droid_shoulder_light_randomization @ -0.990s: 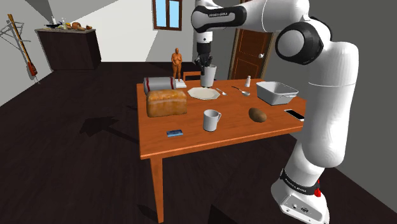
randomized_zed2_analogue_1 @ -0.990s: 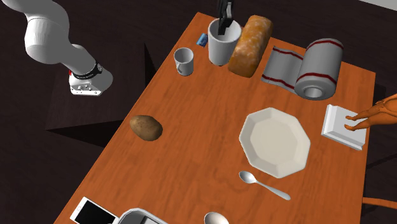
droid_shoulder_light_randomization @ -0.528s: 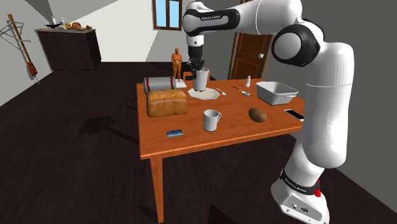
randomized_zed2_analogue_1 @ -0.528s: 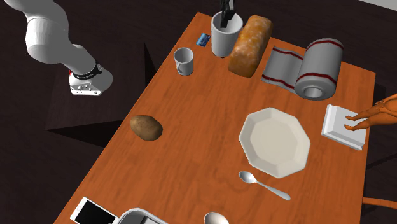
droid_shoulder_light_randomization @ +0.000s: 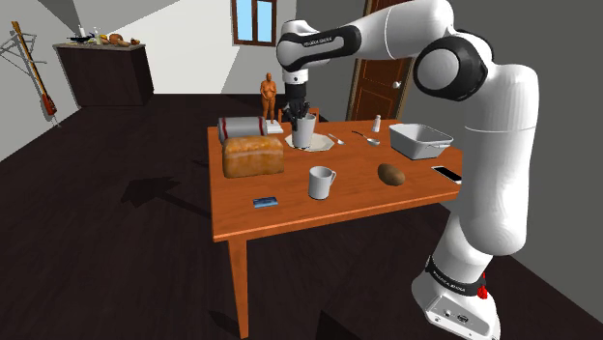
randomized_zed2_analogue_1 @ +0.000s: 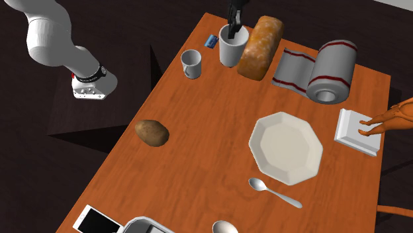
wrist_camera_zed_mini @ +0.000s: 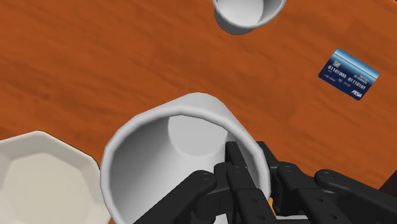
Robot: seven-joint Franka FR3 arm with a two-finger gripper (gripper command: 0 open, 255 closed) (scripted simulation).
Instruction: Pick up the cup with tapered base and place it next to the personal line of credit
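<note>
My gripper [droid_shoulder_light_randomization: 301,113] is shut on the rim of a white cup with a tapered base [droid_shoulder_light_randomization: 305,131], one finger inside it and one outside. The cup [randomized_zed2_analogue_1: 231,46] hangs upright above the wooden table [randomized_zed2_analogue_1: 198,165], beside the bread loaf [randomized_zed2_analogue_1: 260,47]. In the wrist view the gripper [wrist_camera_zed_mini: 249,156] clasps the cup's wall [wrist_camera_zed_mini: 146,153]. A small blue bank card [wrist_camera_zed_mini: 348,74] lies flat on the table beyond the cup, near the table's edge [droid_shoulder_light_randomization: 266,201] [randomized_zed2_analogue_1: 211,41].
A white mug [droid_shoulder_light_randomization: 320,182] [randomized_zed2_analogue_1: 191,63] [wrist_camera_zed_mini: 248,13] stands to one side of cup and card. Also on the table: octagonal plate [randomized_zed2_analogue_1: 286,147] [wrist_camera_zed_mini: 38,178], potato [droid_shoulder_light_randomization: 391,174], striped towel roll [randomized_zed2_analogue_1: 331,71], spoon [randomized_zed2_analogue_1: 275,192], phone [droid_shoulder_light_randomization: 447,174], grey tray [droid_shoulder_light_randomization: 419,140], figurine [droid_shoulder_light_randomization: 269,95].
The gripper has carried the cup toward the shoulder view's left and lower, closer to the table. Nothing else on the table has moved.
</note>
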